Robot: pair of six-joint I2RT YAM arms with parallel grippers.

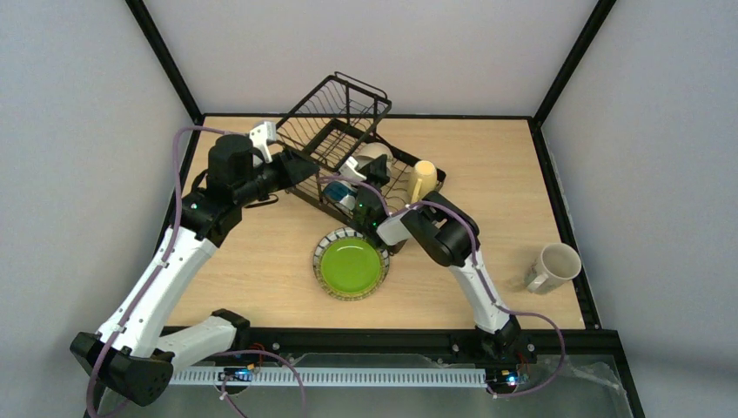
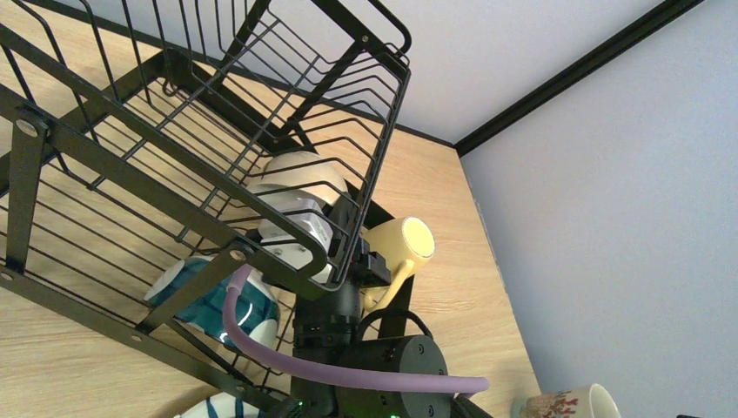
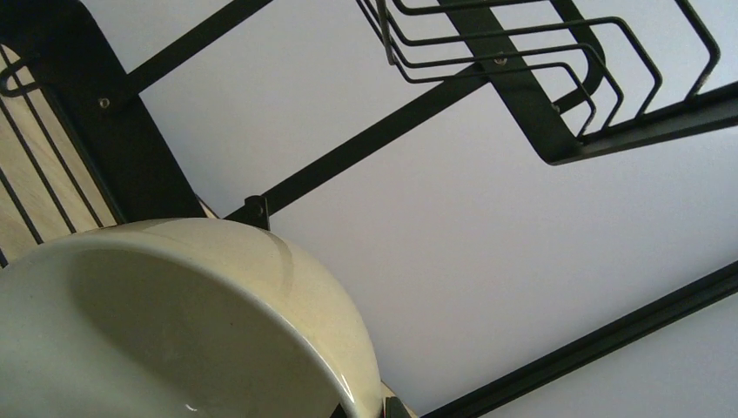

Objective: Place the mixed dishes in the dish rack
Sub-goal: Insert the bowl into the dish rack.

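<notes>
1. Occupying upper centre of the overhead frame: dish rack (image 1: 335, 113), black wire, raised basket tier toward the upper left, lower tray toward the right; set on the wooden table (image 1: 261, 261).
2. Right pincer (image 1: 358, 168): reaching into the lower tray, pinching the rim of the white bowl (image 1: 373, 156); bowl tilted, beneath the raised tier, filling the lower left of the right wrist frame.
3. Left pincer (image 1: 263, 134): spread wide, holding nothing, just beside the rack's left edge.
4. Blue-outside bowl (image 1: 344, 194): in the tray, just below the white bowl in the overhead frame.
5. Yellow mug (image 1: 423, 180): at the tray's right end.
6. Green plate (image 1: 351, 266), striped rim: flat on the table, centre of frame, just below the rack.
7. Cream mug (image 1: 552, 266): on the table at right of frame, well apart from the rack.
</notes>
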